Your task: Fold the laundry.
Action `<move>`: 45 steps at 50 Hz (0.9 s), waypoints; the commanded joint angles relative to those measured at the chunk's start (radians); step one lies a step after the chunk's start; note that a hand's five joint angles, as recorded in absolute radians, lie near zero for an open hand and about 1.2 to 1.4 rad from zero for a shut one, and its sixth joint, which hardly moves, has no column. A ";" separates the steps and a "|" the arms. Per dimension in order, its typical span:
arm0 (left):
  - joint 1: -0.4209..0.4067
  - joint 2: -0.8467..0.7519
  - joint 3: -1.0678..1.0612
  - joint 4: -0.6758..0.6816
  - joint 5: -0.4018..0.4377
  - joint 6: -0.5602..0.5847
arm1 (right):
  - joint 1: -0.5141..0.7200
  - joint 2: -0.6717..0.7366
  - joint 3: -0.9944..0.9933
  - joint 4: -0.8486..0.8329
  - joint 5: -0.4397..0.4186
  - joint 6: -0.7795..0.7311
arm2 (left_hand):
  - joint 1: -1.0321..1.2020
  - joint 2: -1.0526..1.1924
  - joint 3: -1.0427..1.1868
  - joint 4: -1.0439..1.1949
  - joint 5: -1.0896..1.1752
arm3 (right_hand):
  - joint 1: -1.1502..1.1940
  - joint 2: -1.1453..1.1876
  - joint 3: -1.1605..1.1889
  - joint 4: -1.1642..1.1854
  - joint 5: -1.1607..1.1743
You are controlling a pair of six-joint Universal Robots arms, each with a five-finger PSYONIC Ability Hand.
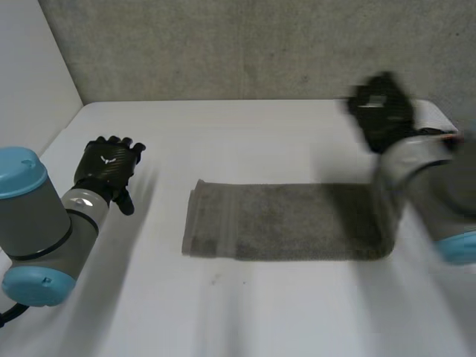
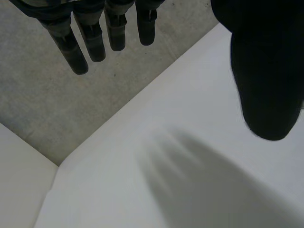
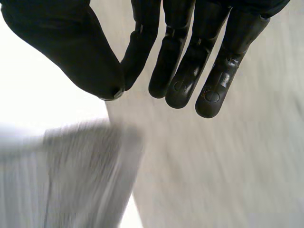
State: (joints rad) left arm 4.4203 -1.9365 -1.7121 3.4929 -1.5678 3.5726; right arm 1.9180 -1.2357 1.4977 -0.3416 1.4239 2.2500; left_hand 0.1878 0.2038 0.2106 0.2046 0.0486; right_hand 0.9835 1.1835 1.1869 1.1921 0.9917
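— Where's the laundry at?

— It's one grey towel [image 1: 286, 221], flat in the middle of the bench [image 1: 245, 312], lying as a long band running left to right. Its right end slips behind the right arm.

— Anyone got hold of it?

— Nobody. The left robot hand [image 1: 108, 165] hangs over bare bench well to the left of the towel, with its fingers [image 2: 95, 38] straight and nothing in them. The right robot hand [image 1: 383, 111] is up above the far right corner, fingers stretched out, thumb close by the first finger, also holding nothing. From its wrist, the towel's end sits just under the fingertips.

— How would you say it'll handle?

— It should be soft and floppy, I'd say. It's light, but there's some body to it because it looks doubled over already. I can see stacked edges at the left end. The nap looks like terry, so it should grip well and not slip. The catch is that the layers could slide apart if only the top one gets pinched.

— So where do you take it?

— At the two corners of the right end, near and far, and right through every layer. Then I reckon you carry that end over to the left one.

— And the look of it?

— It's plain mid-grey and fuzzy, with a flatter woven stripe near the left hem. It's lying fairly smooth.
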 commanded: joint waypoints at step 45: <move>-0.207 -0.045 0.048 0.003 -0.006 -0.002 | -0.033 0.591 -0.600 0.512 -0.013 0.919 | -0.013 -0.029 -0.036 -0.030 -0.049 | -0.558 -0.758 -0.761 -0.767 -0.741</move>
State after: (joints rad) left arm 4.2123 -1.9813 -1.6626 3.4945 -1.5725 3.5699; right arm 1.8761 -0.7499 1.0155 0.1694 1.4124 3.1515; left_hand 0.1878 0.2038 0.2106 0.2046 0.0486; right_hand 0.2335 0.2832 0.2821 0.2770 0.1148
